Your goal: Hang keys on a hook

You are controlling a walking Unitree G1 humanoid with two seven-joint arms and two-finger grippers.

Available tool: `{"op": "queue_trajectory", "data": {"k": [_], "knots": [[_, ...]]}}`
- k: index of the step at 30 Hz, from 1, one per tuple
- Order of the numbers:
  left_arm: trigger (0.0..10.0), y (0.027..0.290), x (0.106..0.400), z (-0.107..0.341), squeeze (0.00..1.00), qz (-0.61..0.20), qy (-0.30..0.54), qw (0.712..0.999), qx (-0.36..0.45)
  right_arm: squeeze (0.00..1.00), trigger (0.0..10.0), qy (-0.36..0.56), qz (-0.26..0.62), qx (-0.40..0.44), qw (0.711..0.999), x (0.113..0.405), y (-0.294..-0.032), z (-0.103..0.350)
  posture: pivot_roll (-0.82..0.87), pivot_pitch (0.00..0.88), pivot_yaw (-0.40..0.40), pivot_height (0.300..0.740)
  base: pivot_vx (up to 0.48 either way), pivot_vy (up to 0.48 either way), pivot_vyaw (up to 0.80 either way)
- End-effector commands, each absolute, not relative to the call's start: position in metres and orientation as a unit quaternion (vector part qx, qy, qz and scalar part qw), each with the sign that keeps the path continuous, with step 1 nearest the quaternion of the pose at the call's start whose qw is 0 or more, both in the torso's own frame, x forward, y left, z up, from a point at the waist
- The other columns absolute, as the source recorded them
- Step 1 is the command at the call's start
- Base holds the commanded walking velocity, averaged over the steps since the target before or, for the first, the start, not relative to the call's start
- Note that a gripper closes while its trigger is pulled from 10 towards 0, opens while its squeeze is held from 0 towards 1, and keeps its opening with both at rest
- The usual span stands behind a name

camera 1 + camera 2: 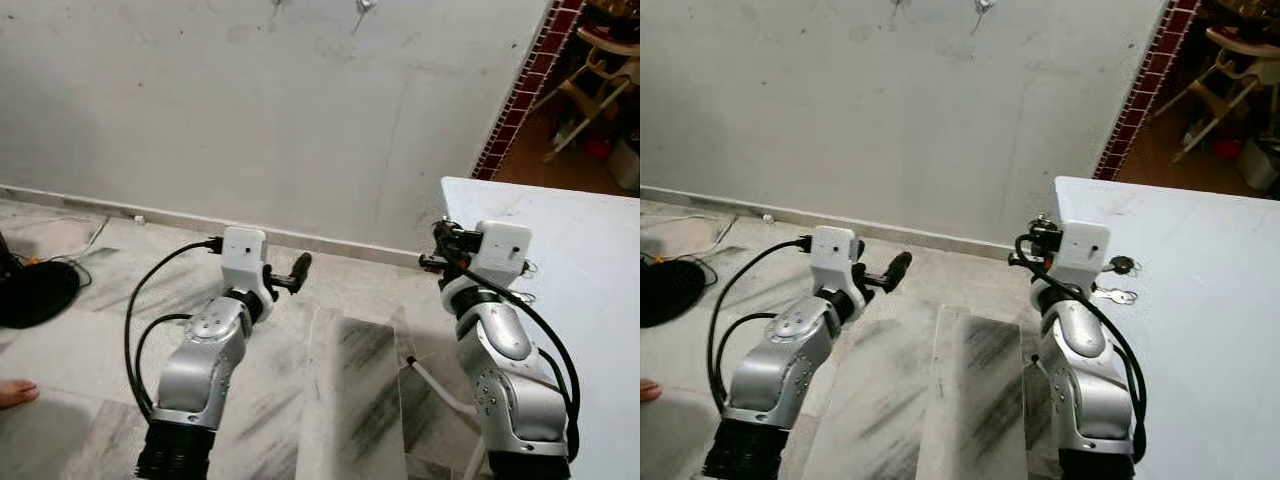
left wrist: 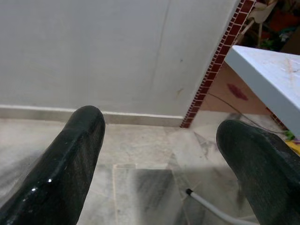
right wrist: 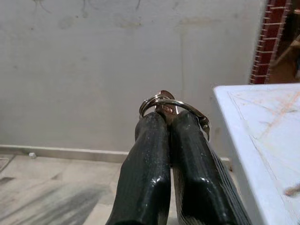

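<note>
Head views: left gripper (image 1: pixel 300 268) centre-left, over marble floor (image 1: pixel 340 380). Right gripper (image 1: pixel 1032 240) centre-right, at the table (image 1: pixel 1200 300) corner; more keys (image 1: pixel 1120 280) on the table beside it. Hooks (image 1: pixel 362 8) at top on the wall (image 1: pixel 250 110).
Left wrist view: fingers (image 2: pixel 70 164) spread wide, nothing between.
Right wrist view: fingers (image 3: pixel 145 173) pinched on key ring (image 3: pixel 171 105), centre frame.
</note>
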State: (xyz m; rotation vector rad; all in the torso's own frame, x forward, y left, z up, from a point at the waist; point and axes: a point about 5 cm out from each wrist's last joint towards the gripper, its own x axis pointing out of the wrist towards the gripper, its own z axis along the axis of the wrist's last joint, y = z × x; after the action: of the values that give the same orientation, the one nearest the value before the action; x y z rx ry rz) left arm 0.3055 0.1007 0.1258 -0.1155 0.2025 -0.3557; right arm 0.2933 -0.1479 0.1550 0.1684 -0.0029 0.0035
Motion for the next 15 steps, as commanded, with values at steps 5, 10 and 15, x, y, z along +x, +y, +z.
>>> {"op": "queue_trajectory", "data": {"k": [5, 10, 15], "knots": [[10.0, 0.1005, 0.3060, 0.1256, 0.00, -0.177, 0.109, 0.976, -0.060, 0.00, 10.0, 0.001, 0.002, 0.082, 0.997, 0.2950, -0.1486, 0.1544, 0.10, 0.000, -0.085, 0.740, 0.000, 0.192, 0.00], [10.0, 0.0996, 0.3067, 0.1262, 0.00, -0.179, 0.108, 0.976, -0.063, 0.00, 10.0, 0.001, 0.002, 0.080, 0.997, 0.2953, -0.1490, 0.1550, 0.09, 0.000, -0.085, 0.740, 0.000, 0.480, 0.00], [10.0, 0.0981, 0.3066, 0.1265, 0.00, -0.183, 0.111, 0.974, -0.069, 0.00, 10.0, 0.000, 0.001, 0.079, 0.997, 0.2953, -0.1497, 0.1551, 0.09, 0.000, -0.087, 0.740, 0.000, 0.480, 0.00]]}}
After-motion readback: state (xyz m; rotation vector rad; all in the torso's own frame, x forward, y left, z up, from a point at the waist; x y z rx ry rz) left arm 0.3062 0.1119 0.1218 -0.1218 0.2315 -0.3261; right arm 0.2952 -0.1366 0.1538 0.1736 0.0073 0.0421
